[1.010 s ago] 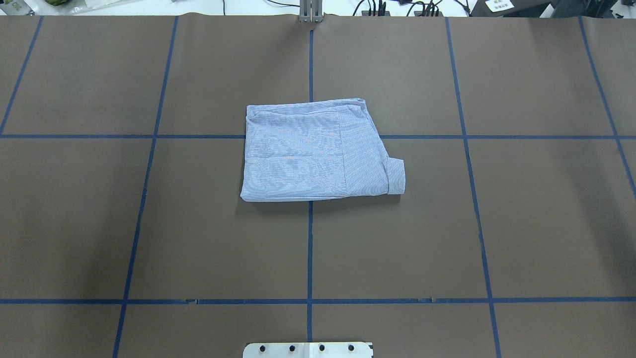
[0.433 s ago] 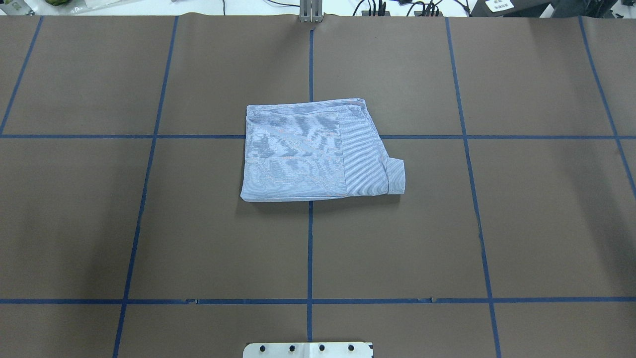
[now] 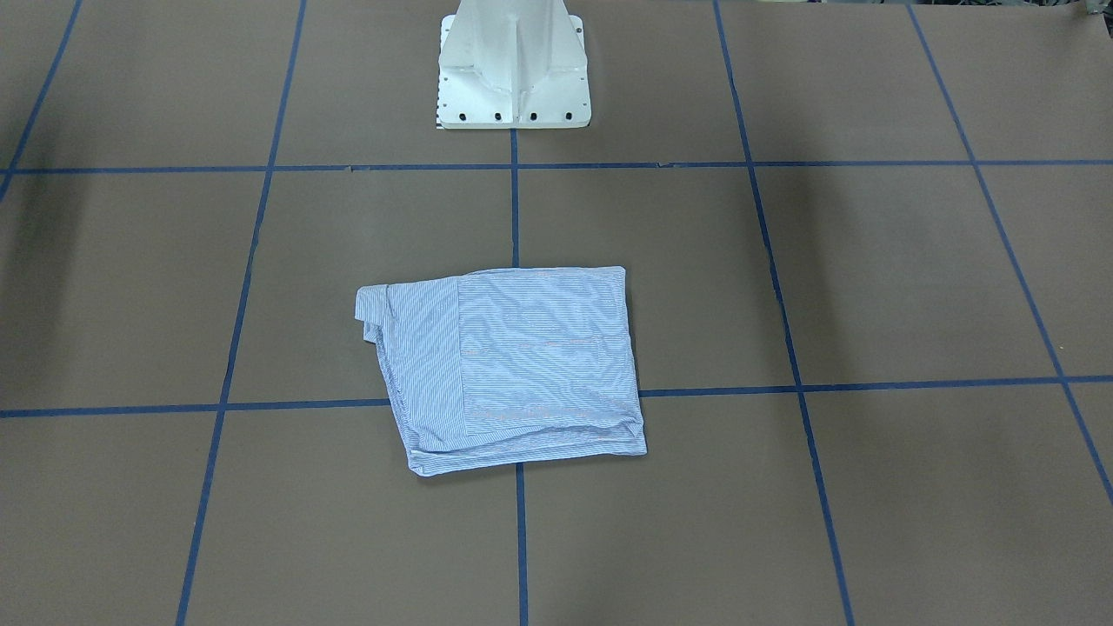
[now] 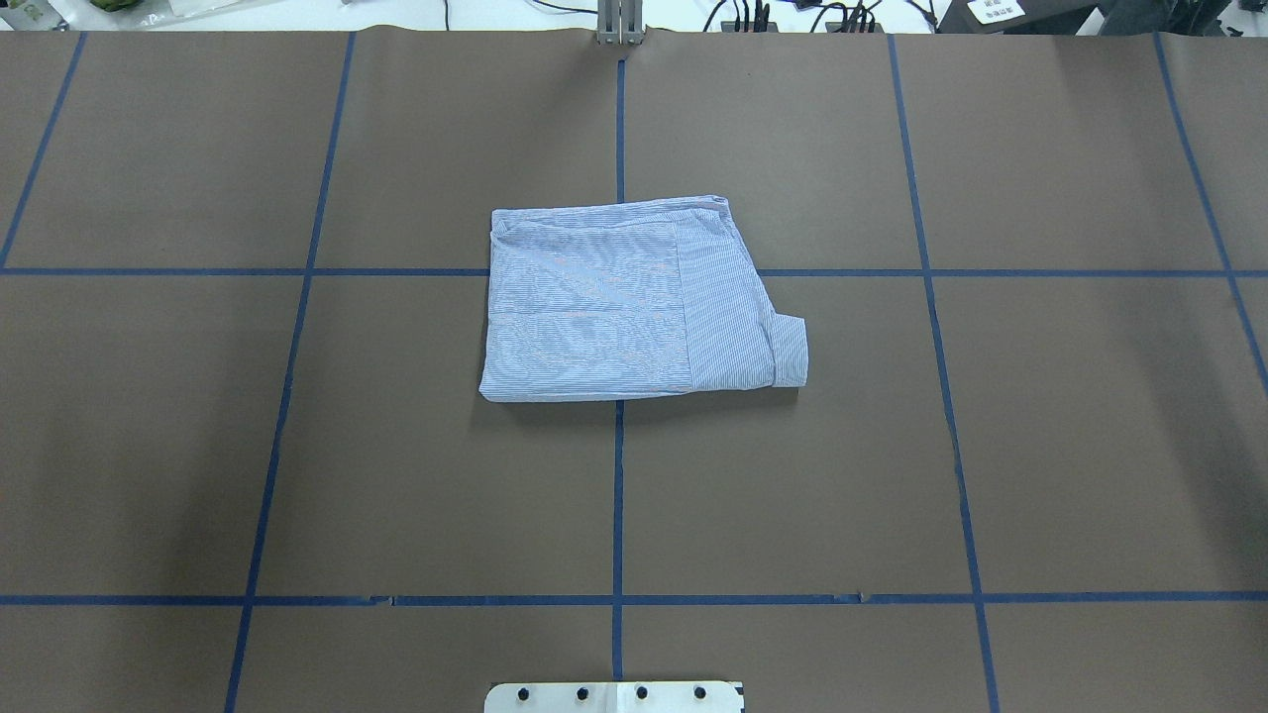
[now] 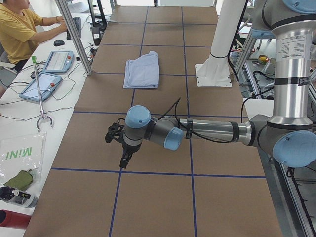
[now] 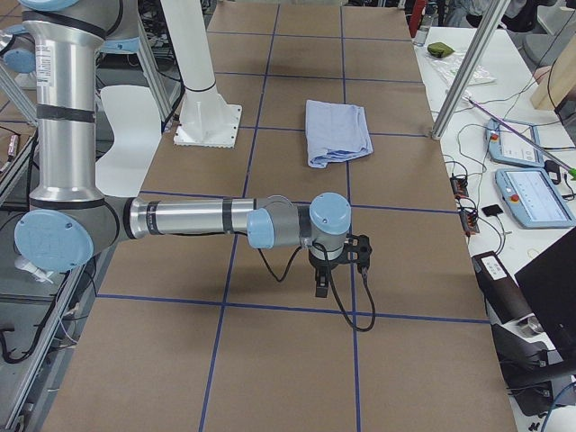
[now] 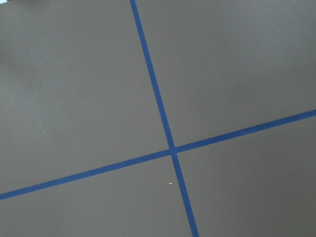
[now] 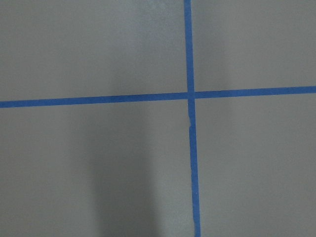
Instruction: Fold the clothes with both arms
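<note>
Shirt in middle of overhead frame, folded into small flat stack, cuff poking out at right side. Folding looks done; likely why both arms sit well apart from it. Left gripper hangs over bare brown table; right gripper same, other end. Open or closed: cannot tell. White base top of front view. Person in yellow upper left, side view. Only blue tape lines between grippers and shirt.
</note>
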Motion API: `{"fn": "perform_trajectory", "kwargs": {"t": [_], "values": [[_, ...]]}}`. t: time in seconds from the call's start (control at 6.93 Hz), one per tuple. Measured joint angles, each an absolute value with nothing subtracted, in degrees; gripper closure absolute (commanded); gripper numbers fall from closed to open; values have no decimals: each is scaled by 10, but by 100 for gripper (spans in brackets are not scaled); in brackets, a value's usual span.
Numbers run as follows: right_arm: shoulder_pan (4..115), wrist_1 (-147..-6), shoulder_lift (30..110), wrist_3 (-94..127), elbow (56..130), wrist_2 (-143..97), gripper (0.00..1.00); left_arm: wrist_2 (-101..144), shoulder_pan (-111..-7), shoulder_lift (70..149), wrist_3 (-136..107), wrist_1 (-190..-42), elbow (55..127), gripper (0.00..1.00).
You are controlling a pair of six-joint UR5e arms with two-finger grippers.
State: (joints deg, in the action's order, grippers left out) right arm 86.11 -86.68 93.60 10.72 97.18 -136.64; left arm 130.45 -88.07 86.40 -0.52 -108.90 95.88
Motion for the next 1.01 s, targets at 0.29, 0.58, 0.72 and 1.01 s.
{"fn": "perform_trajectory", "kwargs": {"t": [0.29,0.58,0.72,1.01], "values": [[861,-867,936,107,969,-1383,0,1304,-881,864,-5,-1089,958,0],[861,-862,936,106,970,-1381,0,1303,-881,864,-5,-1089,958,0],[861,-858,936,106,971,-1373,0,1303,-881,864,-5,-1089,958,0],[861,-855,936,106,971,-1360,0,1303,-881,864,-5,-1089,958,0]]}}
